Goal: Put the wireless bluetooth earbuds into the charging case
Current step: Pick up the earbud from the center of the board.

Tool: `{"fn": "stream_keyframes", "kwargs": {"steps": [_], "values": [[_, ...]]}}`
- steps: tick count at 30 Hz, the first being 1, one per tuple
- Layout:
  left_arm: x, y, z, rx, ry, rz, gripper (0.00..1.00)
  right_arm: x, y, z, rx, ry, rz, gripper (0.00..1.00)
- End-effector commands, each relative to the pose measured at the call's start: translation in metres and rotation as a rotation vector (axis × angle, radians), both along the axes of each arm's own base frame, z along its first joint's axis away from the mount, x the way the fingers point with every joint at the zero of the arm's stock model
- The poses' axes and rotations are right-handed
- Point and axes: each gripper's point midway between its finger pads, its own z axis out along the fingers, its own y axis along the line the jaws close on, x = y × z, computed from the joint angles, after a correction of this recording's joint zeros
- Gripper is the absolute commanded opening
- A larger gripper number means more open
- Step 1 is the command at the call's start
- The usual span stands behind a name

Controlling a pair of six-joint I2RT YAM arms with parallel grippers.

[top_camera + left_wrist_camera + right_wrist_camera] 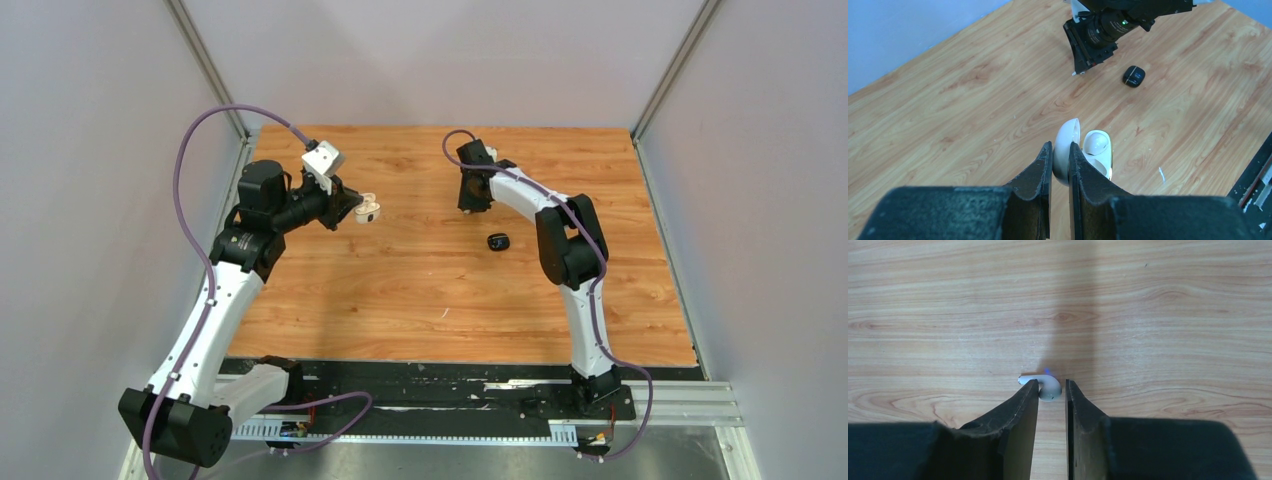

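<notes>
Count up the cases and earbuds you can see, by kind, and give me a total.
Cases: 2, a white case held open in the left end effector and a black case on the table.
Earbuds: 1 in view, a white earbud lying on the table between the fingers of the right end effector.
Total: 3

Broad bare counter [400,300] between the arms, small black case [498,241] lying beside the right arm [570,250], open white case [367,210] pinched in the jaws of the left gripper [1060,147] over the left side, walls [100,150] close on three sides
</notes>
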Motion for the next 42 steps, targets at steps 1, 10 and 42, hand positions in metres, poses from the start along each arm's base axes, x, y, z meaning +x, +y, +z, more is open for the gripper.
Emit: {"fn": "stream_keyframes", "kwargs": {"steps": [1, 10, 42], "values": [[0.003, 0.001, 0.024, -0.008, -0.072, 0.002, 0.00, -0.002, 0.005, 0.005, 0.015, -0.008, 0.030, 0.23], [0.003, 0.001, 0.023, -0.017, -0.071, 0.004, 0.00, 0.001, 0.011, 0.017, 0.023, -0.047, 0.098, 0.16], [0.023, -0.021, -0.002, -0.034, 0.020, -0.046, 0.00, -0.136, 0.101, 0.340, -0.410, -1.387, 1.436, 0.00]]}}
